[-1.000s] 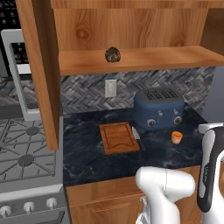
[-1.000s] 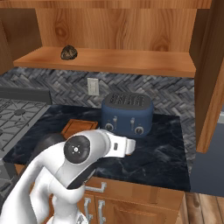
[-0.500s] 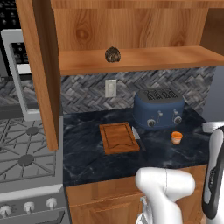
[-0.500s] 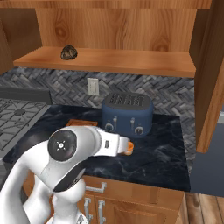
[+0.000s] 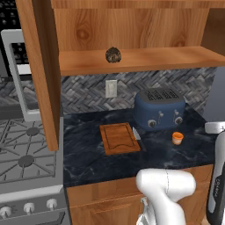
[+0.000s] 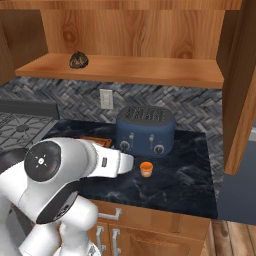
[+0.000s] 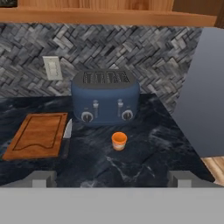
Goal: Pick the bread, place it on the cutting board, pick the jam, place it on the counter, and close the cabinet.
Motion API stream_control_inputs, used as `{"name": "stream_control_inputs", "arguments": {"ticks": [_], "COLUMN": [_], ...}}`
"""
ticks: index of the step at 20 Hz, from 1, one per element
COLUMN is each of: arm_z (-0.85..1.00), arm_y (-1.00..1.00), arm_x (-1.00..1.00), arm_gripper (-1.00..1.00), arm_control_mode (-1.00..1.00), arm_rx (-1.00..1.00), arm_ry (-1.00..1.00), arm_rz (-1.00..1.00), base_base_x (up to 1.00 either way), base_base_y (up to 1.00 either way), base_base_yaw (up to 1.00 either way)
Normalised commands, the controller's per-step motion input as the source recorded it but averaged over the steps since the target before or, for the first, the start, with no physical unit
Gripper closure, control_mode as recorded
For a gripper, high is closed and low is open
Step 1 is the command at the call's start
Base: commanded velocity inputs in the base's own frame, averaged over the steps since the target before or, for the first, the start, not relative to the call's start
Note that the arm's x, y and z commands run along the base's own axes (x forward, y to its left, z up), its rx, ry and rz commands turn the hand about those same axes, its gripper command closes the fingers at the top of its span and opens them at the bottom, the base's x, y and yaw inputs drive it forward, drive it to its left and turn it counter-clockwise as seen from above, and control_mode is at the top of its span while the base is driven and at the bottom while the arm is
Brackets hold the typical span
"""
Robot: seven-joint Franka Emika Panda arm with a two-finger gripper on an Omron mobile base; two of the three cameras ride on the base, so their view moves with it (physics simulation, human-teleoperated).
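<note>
The bread (image 5: 113, 55) (image 6: 78, 60), a dark rough lump, rests on the inner shelf of the cabinet (image 5: 145, 59), whose doors (image 5: 39, 66) (image 6: 242, 90) stand open. On the dark counter (image 5: 88, 158) (image 7: 144, 162) lies the cutting board (image 5: 119, 138) (image 7: 38, 135) with nothing on it. The jam (image 5: 177, 138) (image 6: 146, 169) (image 7: 119, 141), a small orange jar, stands upright in front of the toaster. My gripper (image 7: 111, 179) is open and empty. It hangs well back from the counter's front edge and looks toward the jam.
A blue toaster (image 5: 159, 108) (image 7: 105, 96) stands against the backsplash between board and jam. A knife (image 7: 68, 130) lies along the board's right edge. The gas stove (image 5: 22, 154) is to the left, and a microwave (image 5: 17, 74) sits behind the left door.
My arm has swung: the forearm slid right and lower in the left base view and now points across toward the jam in the right base view. The objects have not moved.
</note>
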Motion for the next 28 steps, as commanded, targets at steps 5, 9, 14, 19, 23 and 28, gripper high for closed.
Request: {"name": "stream_control_inputs", "arguments": {"ticks": [5,9,14,19,23,28], "arm_z": [0.2,0.13,0.05,0.05,0.07,0.15], "arm_y": [0.25,0.31,0.32,0.24,0.22,0.21], "arm_x": [-0.37,-0.35,-0.27,-0.29,-0.26,-0.28], "arm_gripper": [-1.0,-1.0,-1.0,-1.0,-1.0,-1.0], "arm_control_mode": [-1.0,-1.0,-1.0,-1.0,-1.0,-1.0], "arm_rx": [0.0,0.0,0.0,0.01,0.02,0.02], "arm_ry": [0.0,0.0,0.0,0.0,0.0,0.0], "arm_rz": [0.0,0.0,0.0,0.0,0.0,0.0], "base_base_x": [0.0,0.0,0.0,0.0,0.0,0.0], "base_base_y": [0.0,0.0,0.0,0.0,0.0,0.0], "base_base_yaw": [0.0,0.0,0.0,0.0,0.0,0.0]}}
